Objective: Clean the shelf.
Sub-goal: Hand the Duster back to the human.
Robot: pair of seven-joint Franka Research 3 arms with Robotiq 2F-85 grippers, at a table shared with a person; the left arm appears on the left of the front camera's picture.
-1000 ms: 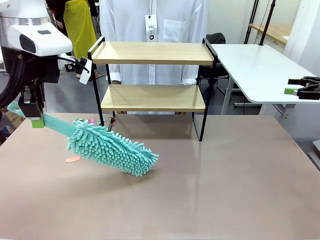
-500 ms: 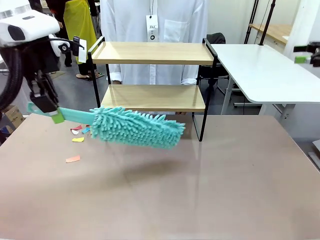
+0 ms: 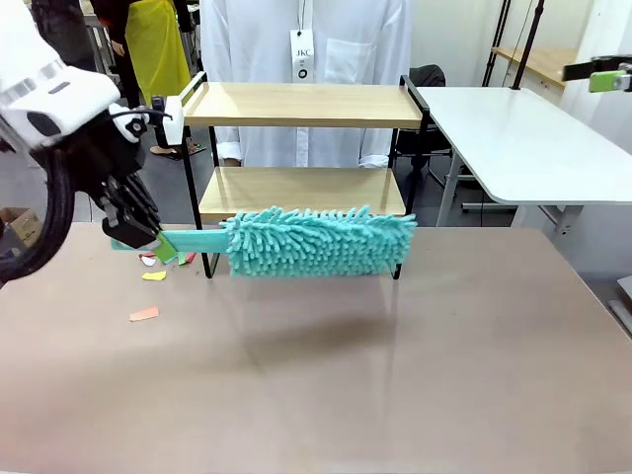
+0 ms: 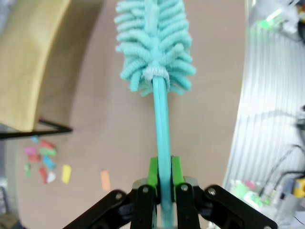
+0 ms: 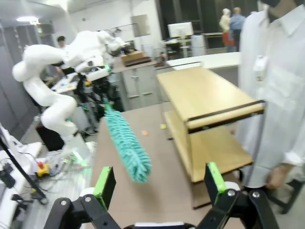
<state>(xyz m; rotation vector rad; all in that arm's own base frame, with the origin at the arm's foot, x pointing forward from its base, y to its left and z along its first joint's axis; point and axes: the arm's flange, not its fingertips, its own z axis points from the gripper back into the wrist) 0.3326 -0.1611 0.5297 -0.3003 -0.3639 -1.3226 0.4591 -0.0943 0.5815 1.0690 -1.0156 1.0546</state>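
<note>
Beige table [image 3: 415,375], left gripper [image 3: 158,247] clamping teal duster [image 3: 316,242] before shelf [image 3: 301,148]; right gripper [image 5: 159,183] spread wide

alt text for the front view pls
The left gripper holds a teal duster level by its handle, in front of the shelf's lower board. Coloured paper scraps lie on the table; a person in white stands behind.
</note>
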